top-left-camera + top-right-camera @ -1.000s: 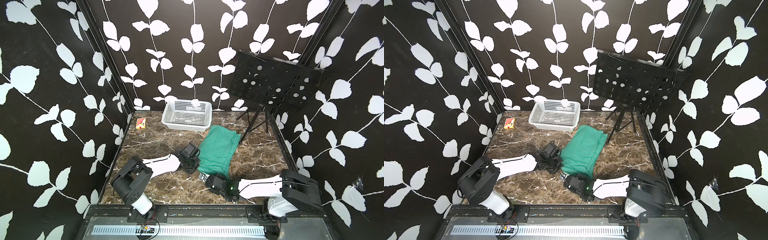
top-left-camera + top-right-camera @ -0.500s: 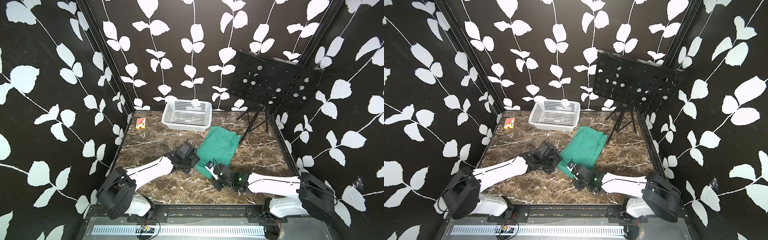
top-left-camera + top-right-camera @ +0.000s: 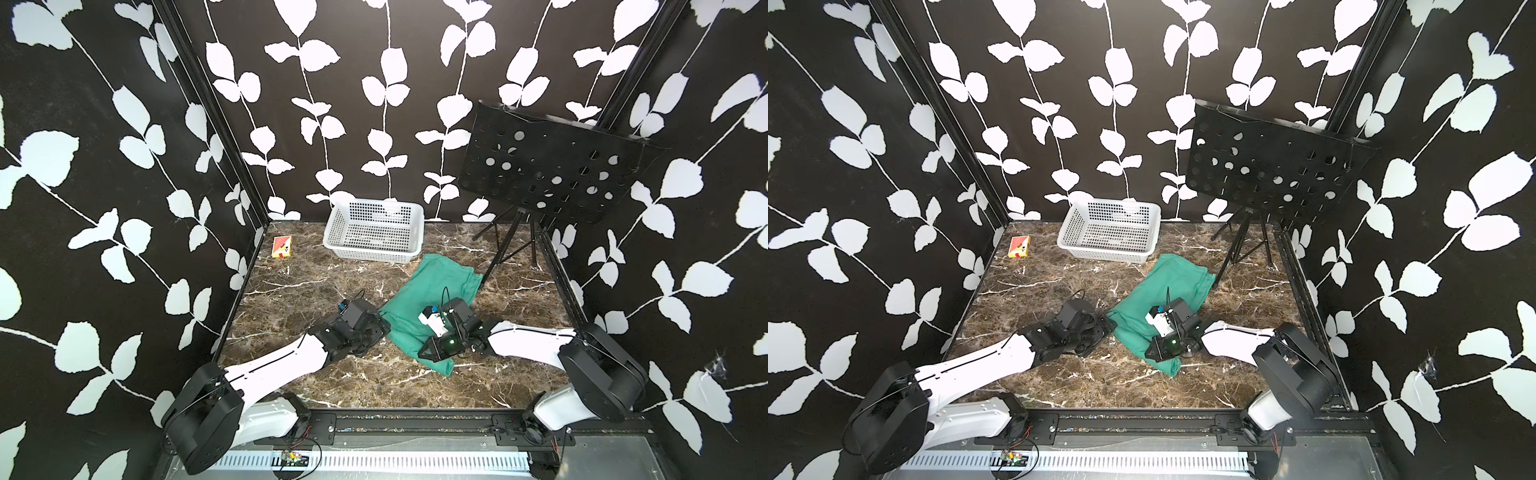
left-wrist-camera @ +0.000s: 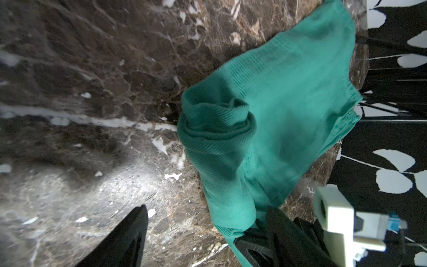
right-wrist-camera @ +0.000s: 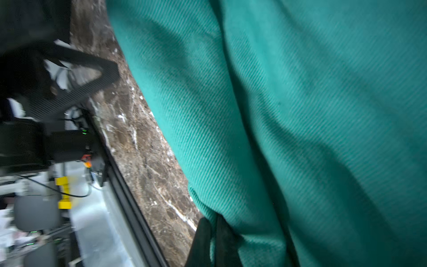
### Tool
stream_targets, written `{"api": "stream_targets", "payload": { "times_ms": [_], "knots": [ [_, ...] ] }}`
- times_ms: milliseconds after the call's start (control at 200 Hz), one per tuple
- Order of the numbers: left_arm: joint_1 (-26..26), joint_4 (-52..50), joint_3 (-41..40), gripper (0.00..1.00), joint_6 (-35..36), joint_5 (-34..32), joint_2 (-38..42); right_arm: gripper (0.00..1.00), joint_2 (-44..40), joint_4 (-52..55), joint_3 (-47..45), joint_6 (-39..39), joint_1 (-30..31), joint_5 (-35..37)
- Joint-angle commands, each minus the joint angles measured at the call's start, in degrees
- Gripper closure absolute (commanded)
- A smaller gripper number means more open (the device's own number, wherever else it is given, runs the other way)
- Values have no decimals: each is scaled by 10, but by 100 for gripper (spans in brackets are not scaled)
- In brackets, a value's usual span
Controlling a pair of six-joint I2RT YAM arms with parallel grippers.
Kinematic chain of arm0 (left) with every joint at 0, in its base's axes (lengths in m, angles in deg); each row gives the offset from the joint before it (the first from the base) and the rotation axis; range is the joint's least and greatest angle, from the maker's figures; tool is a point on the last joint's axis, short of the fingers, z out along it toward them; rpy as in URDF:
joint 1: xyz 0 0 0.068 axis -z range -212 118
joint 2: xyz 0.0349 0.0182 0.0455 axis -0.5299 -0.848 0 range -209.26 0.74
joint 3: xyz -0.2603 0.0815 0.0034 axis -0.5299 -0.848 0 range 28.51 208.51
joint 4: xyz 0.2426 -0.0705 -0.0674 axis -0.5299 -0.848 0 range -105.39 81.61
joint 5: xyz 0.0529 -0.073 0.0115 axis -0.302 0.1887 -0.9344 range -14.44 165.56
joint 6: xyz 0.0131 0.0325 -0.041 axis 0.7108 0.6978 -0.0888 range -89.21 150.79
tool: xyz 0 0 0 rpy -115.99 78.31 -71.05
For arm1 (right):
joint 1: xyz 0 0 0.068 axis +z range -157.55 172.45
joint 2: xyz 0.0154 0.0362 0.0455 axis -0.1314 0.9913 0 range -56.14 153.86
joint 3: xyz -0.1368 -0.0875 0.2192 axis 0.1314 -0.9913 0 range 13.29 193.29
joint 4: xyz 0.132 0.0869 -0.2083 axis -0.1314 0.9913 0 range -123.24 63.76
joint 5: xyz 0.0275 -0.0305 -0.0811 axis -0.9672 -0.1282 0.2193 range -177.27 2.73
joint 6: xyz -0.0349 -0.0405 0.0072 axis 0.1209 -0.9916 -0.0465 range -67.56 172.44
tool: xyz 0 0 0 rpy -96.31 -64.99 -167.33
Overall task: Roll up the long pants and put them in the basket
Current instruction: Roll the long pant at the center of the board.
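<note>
left wrist view: left jaws apart beside long pants; right jaws clamped on them. one-sided pull could've skewed loose roll.

No legible text, labels or numbers anywhere

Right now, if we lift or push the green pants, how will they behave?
The long pants look floppy: bunched folds suggest a lifted edge would drape. The ribbed weave probably grips, not slips. Pushed, the loose roll likely wrinkles rather than slides.
</note>
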Motion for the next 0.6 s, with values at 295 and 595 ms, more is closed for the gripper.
{"api": "stream_targets", "payload": {
  "times_ms": [295, 595],
  "knots": [
    [1, 106, 29, 20, 32, 86, -100, 100, 24, -3, -16, 55, -66, -92],
    [-4, 122, 63, 45, -8, 62, -187, 88, 18, 40, -13, 37, -92, -77]
  ]
}}
